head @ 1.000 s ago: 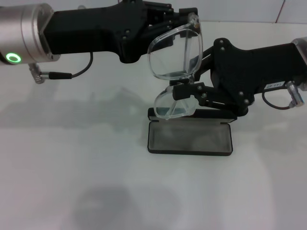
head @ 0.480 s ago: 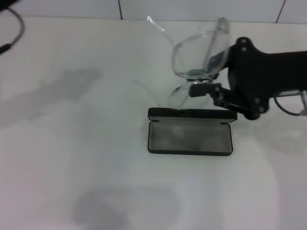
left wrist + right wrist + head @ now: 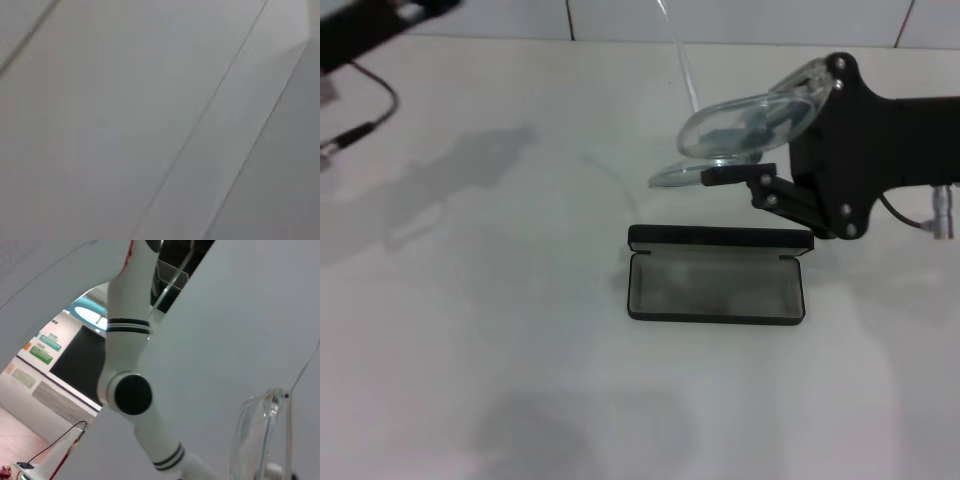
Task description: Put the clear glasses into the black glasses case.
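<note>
Tilted flatter since a moment ago, the clear glasses [image 3: 745, 135] sit clamped in the right gripper [image 3: 720, 172], just behind the black glasses case [image 3: 716, 274] (lid open). Left gripper [image 3: 380, 22] has withdrawn far from the case; its opening can't be told.

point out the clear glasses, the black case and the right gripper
clear glasses [image 3: 745, 125], head view, on the curved lens
black case [image 3: 715, 285], head view, on the grey lining
right gripper [image 3: 725, 175], head view, at the fingertips

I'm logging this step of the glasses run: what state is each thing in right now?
black glasses case: open on the table, lid up, grey lining empty.
clear glasses: held in the air behind the case, one arm unfolded and sticking up.
right gripper: shut on the clear glasses.
left gripper: pulled away to the far left, fingers out of view.
</note>
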You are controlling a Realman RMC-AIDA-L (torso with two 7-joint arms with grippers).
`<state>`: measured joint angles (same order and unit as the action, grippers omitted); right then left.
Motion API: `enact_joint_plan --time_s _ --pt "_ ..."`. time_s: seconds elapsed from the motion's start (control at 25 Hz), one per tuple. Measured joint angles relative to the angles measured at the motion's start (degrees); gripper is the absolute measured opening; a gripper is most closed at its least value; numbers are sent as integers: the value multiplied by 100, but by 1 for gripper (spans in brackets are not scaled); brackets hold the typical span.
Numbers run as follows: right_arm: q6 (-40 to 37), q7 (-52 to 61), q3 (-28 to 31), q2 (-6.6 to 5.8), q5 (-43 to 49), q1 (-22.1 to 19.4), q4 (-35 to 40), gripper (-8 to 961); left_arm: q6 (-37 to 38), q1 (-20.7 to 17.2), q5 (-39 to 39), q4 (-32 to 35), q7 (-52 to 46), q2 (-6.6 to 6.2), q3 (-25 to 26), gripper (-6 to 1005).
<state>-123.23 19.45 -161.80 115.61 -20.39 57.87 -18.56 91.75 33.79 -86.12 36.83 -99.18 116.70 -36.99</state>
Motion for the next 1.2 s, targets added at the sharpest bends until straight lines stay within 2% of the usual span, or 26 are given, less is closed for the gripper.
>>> enact_joint_plan --time_s 0.16,0.28,0.56,1.2 --pt "15 -95 3 18 66 202 13 112 -61 483 -541 -406 -226 -85 5 126" --pt "81 -181 9 24 106 323 103 113 -43 770 -759 -526 -363 -89 -66 126" --pt "630 -398 9 25 179 313 445 113 100 972 -737 -528 -476 -66 -485 126" --pt "968 -469 11 10 137 198 592 112 1092 1050 -564 -484 -215 -59 -511 126"
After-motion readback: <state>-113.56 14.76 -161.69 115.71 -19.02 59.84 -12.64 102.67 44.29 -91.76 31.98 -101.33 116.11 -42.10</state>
